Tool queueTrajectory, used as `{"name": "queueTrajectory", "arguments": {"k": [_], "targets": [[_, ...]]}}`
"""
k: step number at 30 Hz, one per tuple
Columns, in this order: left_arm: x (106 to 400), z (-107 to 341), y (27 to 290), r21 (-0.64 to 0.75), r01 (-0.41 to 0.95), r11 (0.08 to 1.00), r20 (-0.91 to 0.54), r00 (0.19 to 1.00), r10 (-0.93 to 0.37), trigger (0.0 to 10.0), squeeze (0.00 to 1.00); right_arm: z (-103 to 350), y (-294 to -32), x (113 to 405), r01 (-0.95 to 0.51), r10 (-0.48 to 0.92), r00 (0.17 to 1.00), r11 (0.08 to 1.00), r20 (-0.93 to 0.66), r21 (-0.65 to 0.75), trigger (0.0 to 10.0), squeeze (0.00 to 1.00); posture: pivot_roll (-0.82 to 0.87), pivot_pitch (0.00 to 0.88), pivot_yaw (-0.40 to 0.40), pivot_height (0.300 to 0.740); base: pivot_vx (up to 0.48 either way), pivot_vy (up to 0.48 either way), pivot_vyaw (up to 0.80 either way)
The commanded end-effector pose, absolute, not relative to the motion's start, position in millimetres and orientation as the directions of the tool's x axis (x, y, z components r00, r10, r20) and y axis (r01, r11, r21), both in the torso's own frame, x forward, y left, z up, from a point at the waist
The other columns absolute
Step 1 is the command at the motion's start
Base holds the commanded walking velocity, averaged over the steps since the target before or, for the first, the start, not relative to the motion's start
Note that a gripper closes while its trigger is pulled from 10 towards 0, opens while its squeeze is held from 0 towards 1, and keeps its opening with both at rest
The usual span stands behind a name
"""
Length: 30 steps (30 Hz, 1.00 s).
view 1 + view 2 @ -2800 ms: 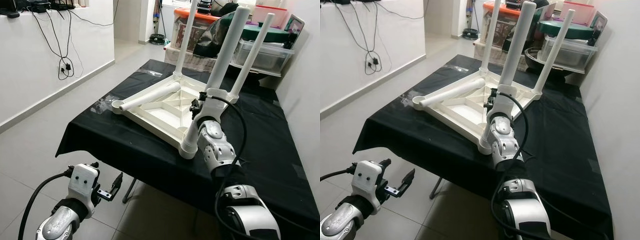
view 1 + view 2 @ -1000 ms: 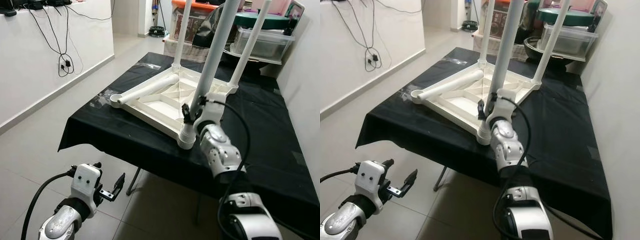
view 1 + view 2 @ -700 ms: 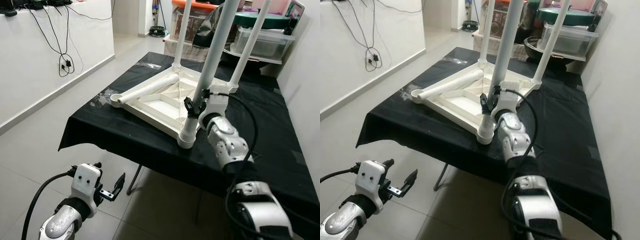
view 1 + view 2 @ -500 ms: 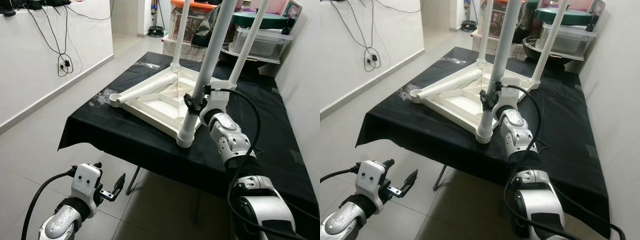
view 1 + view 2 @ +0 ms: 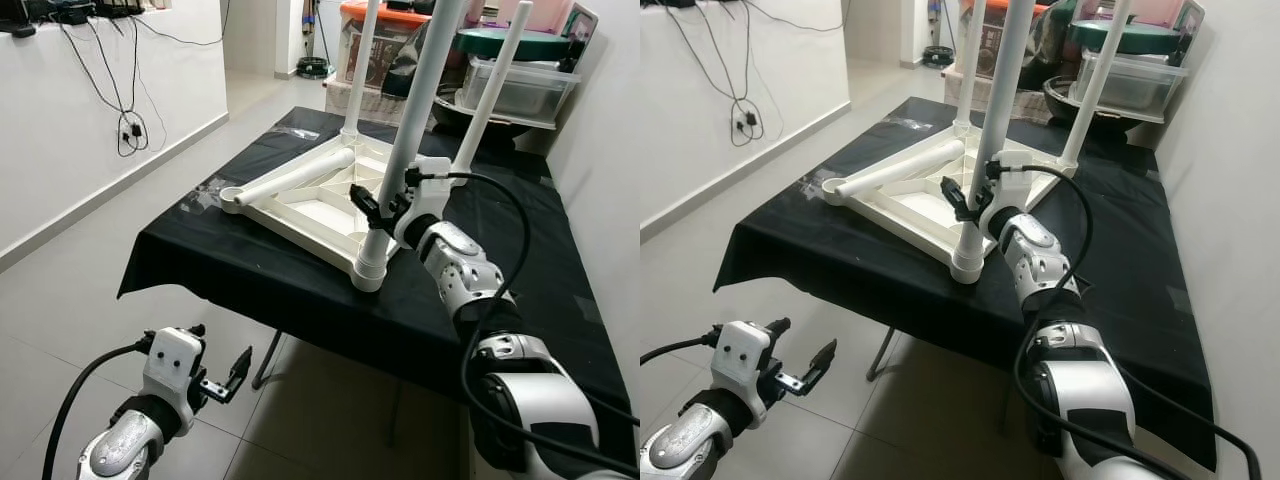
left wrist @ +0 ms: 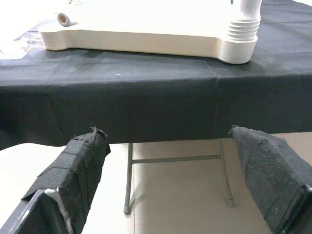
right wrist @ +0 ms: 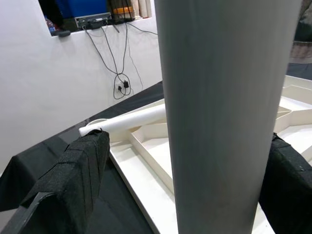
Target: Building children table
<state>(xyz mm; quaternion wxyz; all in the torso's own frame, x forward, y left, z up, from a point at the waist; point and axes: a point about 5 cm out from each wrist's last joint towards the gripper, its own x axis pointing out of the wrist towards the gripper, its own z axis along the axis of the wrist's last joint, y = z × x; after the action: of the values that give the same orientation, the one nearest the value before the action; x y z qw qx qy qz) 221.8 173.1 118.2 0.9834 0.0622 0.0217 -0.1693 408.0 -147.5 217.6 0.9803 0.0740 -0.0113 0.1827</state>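
A white children's table (image 5: 300, 235) lies upside down on a black-clothed table (image 5: 220, 270). Three white legs stand up from its corners, and a loose leg (image 5: 295, 178) lies across its underside. My right gripper (image 5: 380, 208) is at the lower part of the near leg (image 5: 410, 110), just above its ribbed socket (image 5: 368, 268). In the right wrist view the right gripper (image 7: 187, 139) is open, with a finger on each side of the leg (image 7: 224, 97). My left gripper (image 5: 228, 375) hangs open in front of the table's front edge, at about the height of the table top; the left wrist view shows it (image 6: 165, 134) facing the cloth.
Plastic storage boxes (image 5: 520, 85) and an orange-lidded bin (image 5: 390, 40) stand behind the table. A white wall with hanging cables (image 5: 130, 130) runs along the left. The black table's metal folding legs (image 6: 129, 175) stand on the tiled floor (image 5: 80, 290).
My right arm has swung out to the right, and its gripper now reaches the near leg from the side, slightly higher. The head camera has shifted. The left gripper has not moved.
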Motion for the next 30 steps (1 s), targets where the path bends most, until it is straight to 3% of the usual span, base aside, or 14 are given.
{"name": "queueTrajectory", "arguments": {"k": [1, 30], "targets": [[220.4, 116.6, 172.5, 0.108, 0.344, 0.933, -0.067, 0.939, -0.338, 10.0, 0.00, 218.9, -148.0, 409.5, -0.373, 0.369, 0.928, 0.920, 0.055, 0.121, 10.0, 0.00, 0.07, 0.000, -0.089, 0.740, 0.000, 0.000, 0.00], [219.5, 116.2, 170.8, 0.103, 0.349, 0.931, -0.064, 0.937, -0.344, 10.0, 0.00, 223.8, -140.2, 415.7, -0.360, 0.354, 0.932, 0.929, 0.079, 0.081, 10.0, 0.00, 0.08, 0.000, -0.093, 0.740, 0.000, 0.000, 0.00]]}}
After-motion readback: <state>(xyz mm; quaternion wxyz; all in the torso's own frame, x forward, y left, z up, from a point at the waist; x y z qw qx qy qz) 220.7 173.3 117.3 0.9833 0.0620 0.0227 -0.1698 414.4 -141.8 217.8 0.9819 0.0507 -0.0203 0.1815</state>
